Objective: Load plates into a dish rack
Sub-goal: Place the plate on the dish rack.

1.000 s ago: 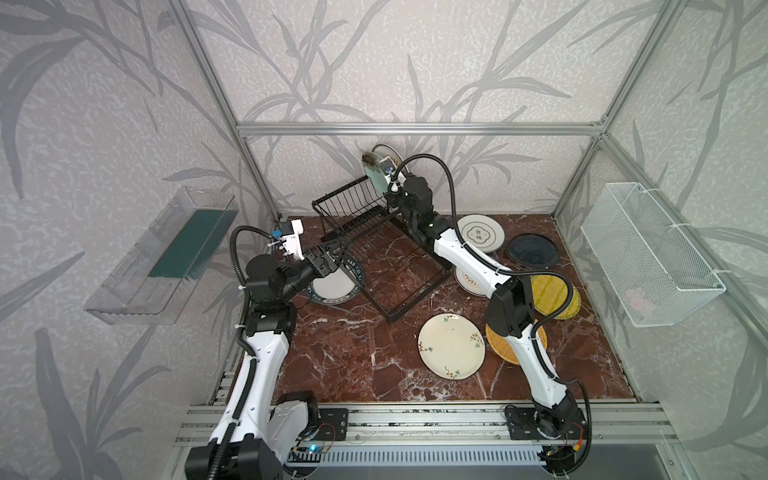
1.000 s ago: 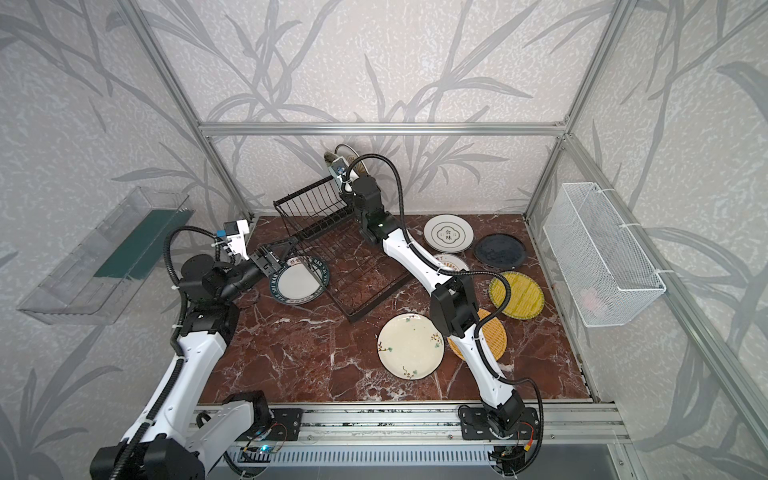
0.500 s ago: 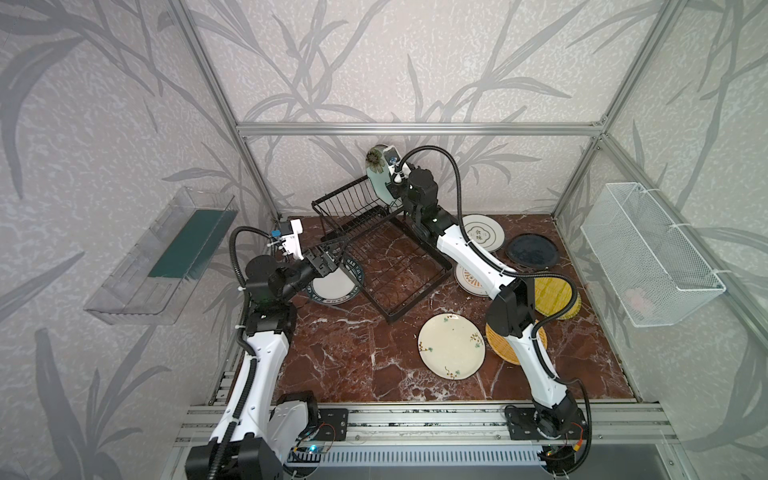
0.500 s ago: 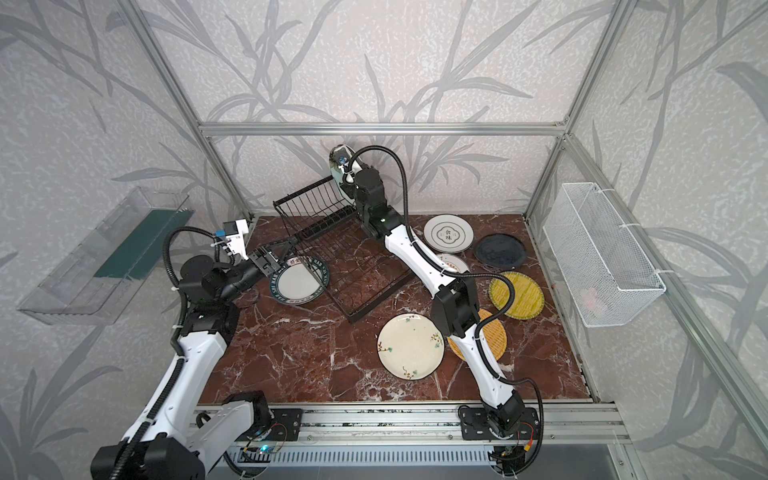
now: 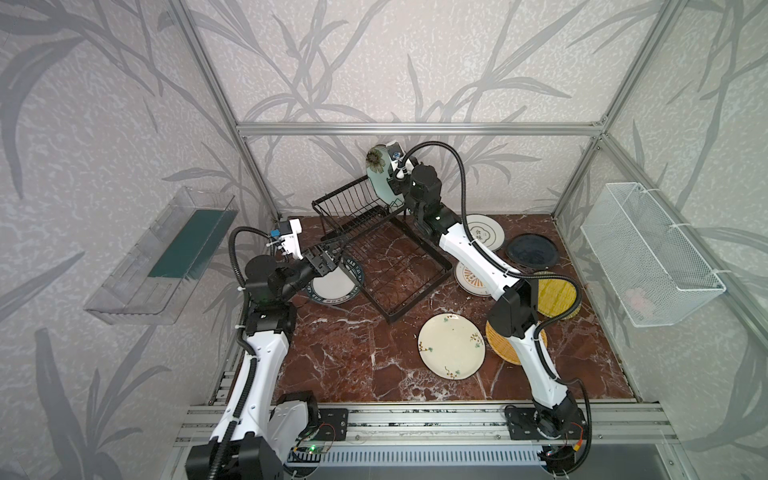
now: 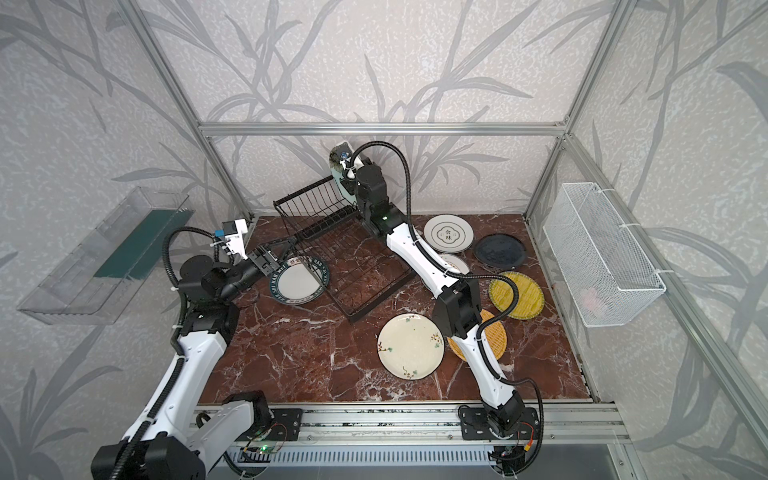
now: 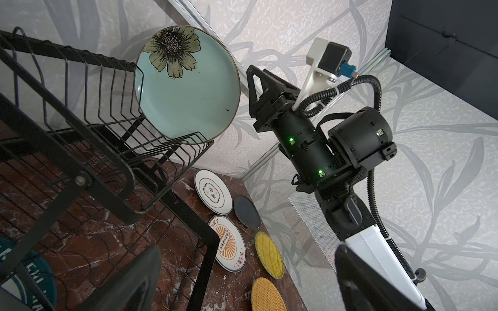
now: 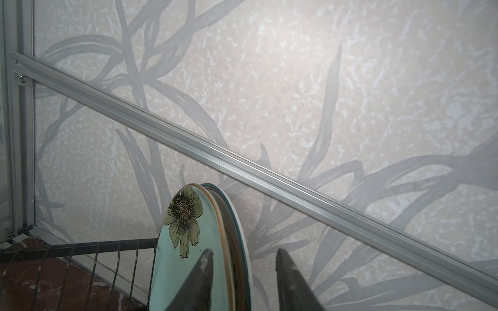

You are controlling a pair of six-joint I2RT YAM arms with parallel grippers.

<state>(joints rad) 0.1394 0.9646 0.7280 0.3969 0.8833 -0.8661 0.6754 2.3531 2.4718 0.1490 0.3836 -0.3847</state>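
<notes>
The pale green flowered ceramic plate [image 7: 186, 80] stands upright in the black wire dish rack's [image 7: 80, 180] upper basket, seemingly before another plate [image 8: 238, 226].

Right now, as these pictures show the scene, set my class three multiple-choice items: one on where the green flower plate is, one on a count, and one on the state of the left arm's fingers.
1. Where is the green flower plate? A flat beside the cream plate; B standing in the dish rack; C in the white mesh basket.
2. How many yellow woven mats are there? A one; B four; C two.
3. The left fingers are: A wide open, gripping nothing; B shut on a plate; C out of sight.
Key: 1 B, it stands on edge between the upper wires; 2 C, one mat lies farther back than the other; 3 A, the left wrist view shows them far apart.
</notes>
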